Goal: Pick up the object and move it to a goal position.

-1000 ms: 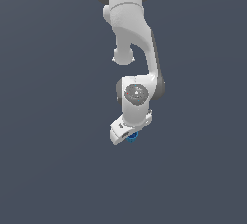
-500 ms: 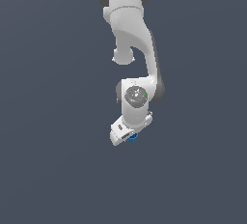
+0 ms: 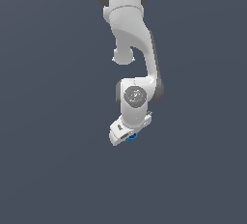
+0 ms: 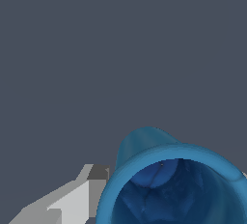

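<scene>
Flat dark grey-blue background fills both views, no edge, seam or horizon visible anywhere, so I can't tell where a surface starts or whether the arm hangs above one. Open room on all sides of the arm [image 3: 130,49] in the exterior view: wide margins to the exterior view's left and right, and a clear band below the lowest part of the hand. The arm comes down from the top edge of that view, bends at the wrist joint, and the white pincer [image 3: 126,136] sits tilted at the low end. The object [image 3: 132,135], a small bright-blue cup, shows as a blue spot at the pincer tips, mostly hidden by the white hand. In the wrist view the object [image 4: 173,179] is very close to the lens, rim facing the camera, darker hollow inside, cut off by the frame edge. One light grey finger [image 4: 79,199] lies right against the cup's outer wall; the opposite finger is barely in frame. Pincer looks closed onto the cup, gap about the cup's width. Nothing else touches the cup.
</scene>
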`<action>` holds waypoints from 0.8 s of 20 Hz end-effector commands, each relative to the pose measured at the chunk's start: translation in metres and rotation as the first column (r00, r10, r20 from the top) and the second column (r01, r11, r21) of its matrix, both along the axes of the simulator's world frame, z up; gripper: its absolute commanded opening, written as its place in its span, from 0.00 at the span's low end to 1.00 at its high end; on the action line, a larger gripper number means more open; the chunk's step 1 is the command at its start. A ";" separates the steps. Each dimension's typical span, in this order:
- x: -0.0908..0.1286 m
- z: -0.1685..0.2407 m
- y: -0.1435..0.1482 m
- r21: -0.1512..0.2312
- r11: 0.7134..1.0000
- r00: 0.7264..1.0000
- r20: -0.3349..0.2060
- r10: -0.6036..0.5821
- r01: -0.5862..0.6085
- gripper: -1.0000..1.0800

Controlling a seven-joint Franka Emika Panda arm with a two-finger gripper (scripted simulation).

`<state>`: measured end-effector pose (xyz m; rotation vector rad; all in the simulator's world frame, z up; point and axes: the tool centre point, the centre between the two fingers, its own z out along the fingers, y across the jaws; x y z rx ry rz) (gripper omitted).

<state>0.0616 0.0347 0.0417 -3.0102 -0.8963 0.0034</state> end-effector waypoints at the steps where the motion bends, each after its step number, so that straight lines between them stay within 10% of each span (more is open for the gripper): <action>1: 0.002 0.006 -0.007 0.000 1.000 1.000 0.002 -0.001 0.001 0.00; 16: 0.033 0.087 -0.124 0.001 1.000 1.000 0.002 -0.001 0.001 0.00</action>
